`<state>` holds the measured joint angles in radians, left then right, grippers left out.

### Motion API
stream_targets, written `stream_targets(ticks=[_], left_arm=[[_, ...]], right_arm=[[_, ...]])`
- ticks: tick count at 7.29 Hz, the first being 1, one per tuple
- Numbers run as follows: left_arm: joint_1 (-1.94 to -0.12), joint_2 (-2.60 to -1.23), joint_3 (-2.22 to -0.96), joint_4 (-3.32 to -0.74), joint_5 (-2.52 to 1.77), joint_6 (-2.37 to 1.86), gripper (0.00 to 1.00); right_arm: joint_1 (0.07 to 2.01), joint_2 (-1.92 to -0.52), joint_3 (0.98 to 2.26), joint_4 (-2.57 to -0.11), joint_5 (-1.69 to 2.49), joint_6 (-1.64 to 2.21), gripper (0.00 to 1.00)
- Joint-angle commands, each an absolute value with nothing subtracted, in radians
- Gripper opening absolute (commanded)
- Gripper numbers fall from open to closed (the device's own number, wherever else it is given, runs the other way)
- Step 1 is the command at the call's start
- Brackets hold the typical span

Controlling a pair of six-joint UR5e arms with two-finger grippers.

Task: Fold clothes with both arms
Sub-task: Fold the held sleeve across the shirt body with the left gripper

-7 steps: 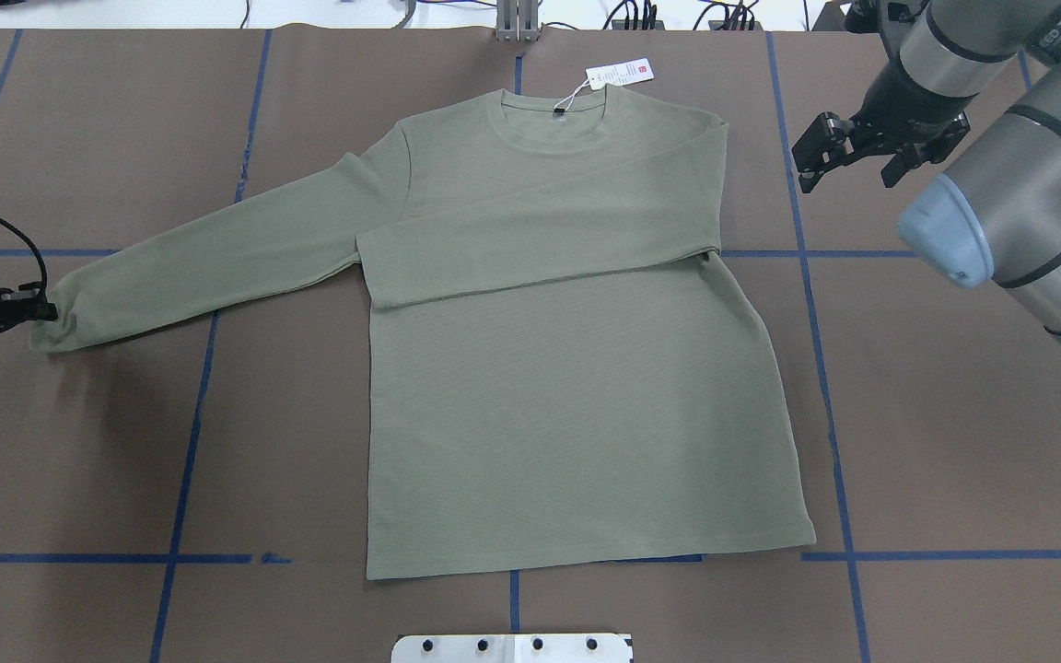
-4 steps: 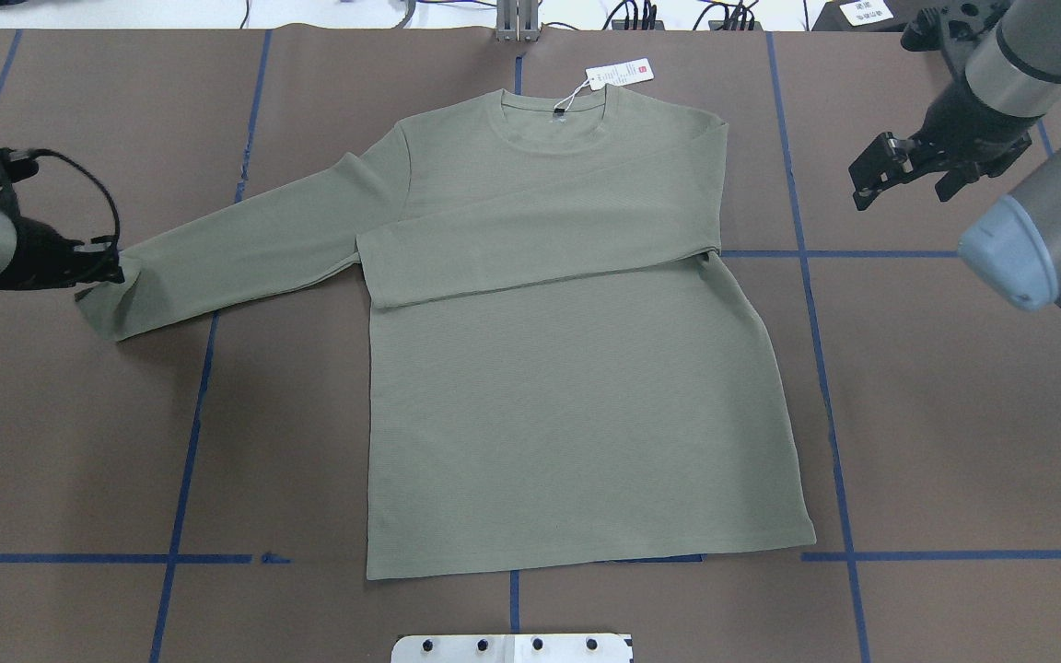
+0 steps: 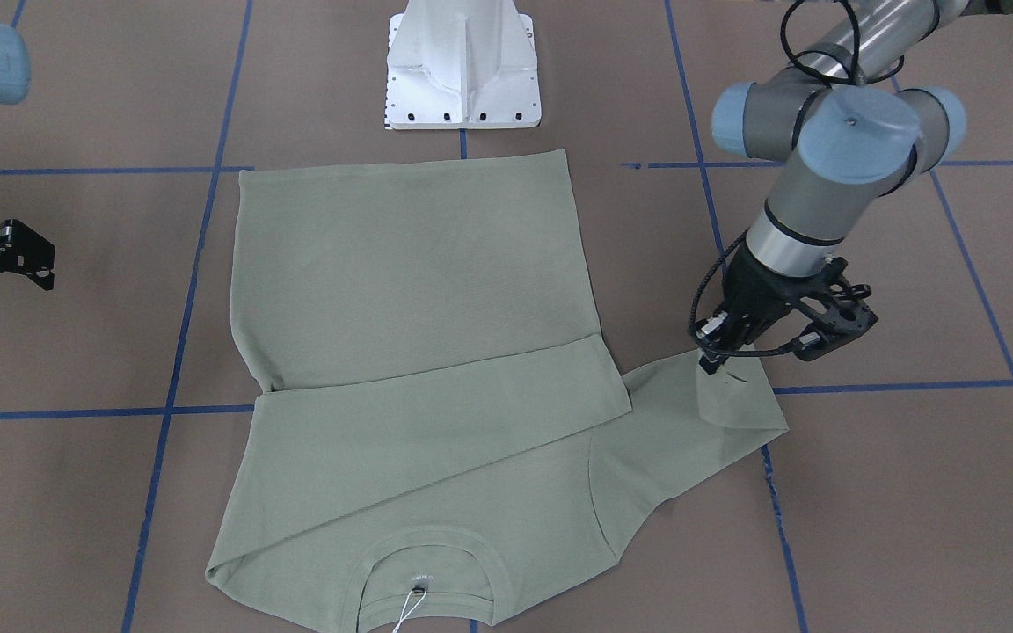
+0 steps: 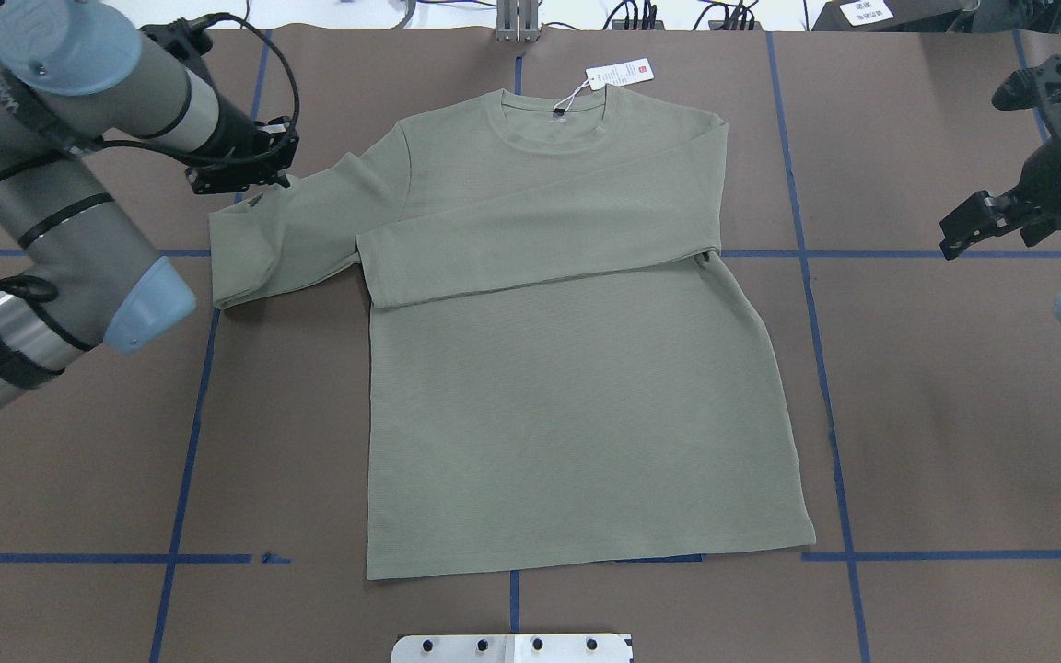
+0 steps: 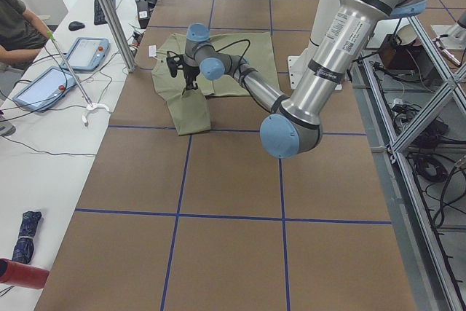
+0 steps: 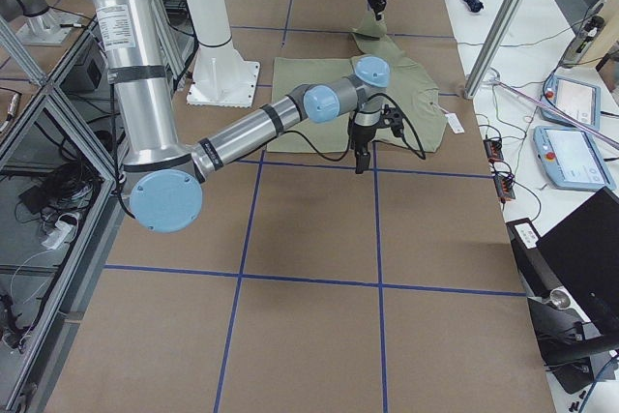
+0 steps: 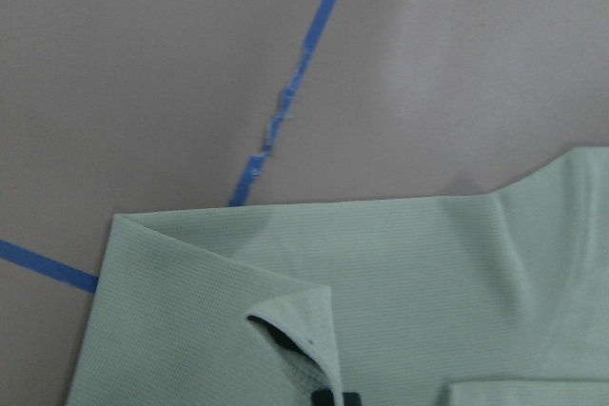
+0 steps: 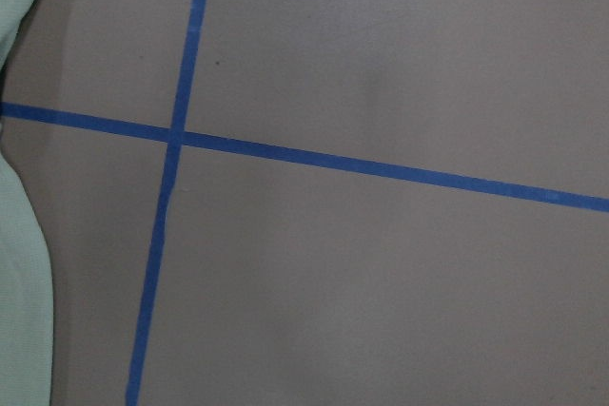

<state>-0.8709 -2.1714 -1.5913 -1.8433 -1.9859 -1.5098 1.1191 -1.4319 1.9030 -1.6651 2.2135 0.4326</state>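
The brown worktop, gridded with blue tape, gives me bare paper on every side of the garment. The shirt lies flat in the middle, collar away from the robot's base, hem near it, body smooth. Its right sleeve is already laid across the chest. The left sleeve is the live part: it is doubled back on itself beside the trunk, its long axis running out from the shoulder toward the robot's left.

My left pincer is clamped on the cuff, raised well off the paper, and the shirt body lies straight off to the robot's right of it. I judge the coming move is a sweep that way, dropping the cuff over the folded sleeve. The left arm is plainly the nearer one. The right pincer hangs spread and empty, well apart past the far side seam. The hang tag sits beyond the collar, out of the path.
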Motion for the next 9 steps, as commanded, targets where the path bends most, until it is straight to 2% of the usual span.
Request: stream_targets(ticks=[1,2,3,5,7,9], left_arm=[[-0.822,-2.476,-1.38,-1.842,-1.987,-1.705,0.0],[-0.786,-2.585,-1.294,-1.861,-1.983,-1.791,0.0],[-0.714,-2.65,-1.27,-1.876,-1.903,-1.865,0.0],[-0.561,-2.707,-1.189,-1.989,-1.785,-2.001,0.0],[-0.508,-2.794,-0.975,-2.133,-1.717,-2.062,0.0],[-0.503,-2.793,-0.968,-2.137,-1.706,-2.06,0.0]], right_arm=[[1.137,-1.497,1.898,-1.592,2.214,0.428,1.0],[1.137,-1.511,1.898,-1.592,2.214,0.429,1.0],[1.137,-1.514,1.894,-1.592,2.214,0.436,1.0],[1.137,-1.511,1.885,-1.589,2.215,0.437,1.0],[1.137,-1.511,1.882,-1.586,2.215,0.437,1.0],[1.137,-1.509,1.882,-1.586,2.215,0.44,1.0]])
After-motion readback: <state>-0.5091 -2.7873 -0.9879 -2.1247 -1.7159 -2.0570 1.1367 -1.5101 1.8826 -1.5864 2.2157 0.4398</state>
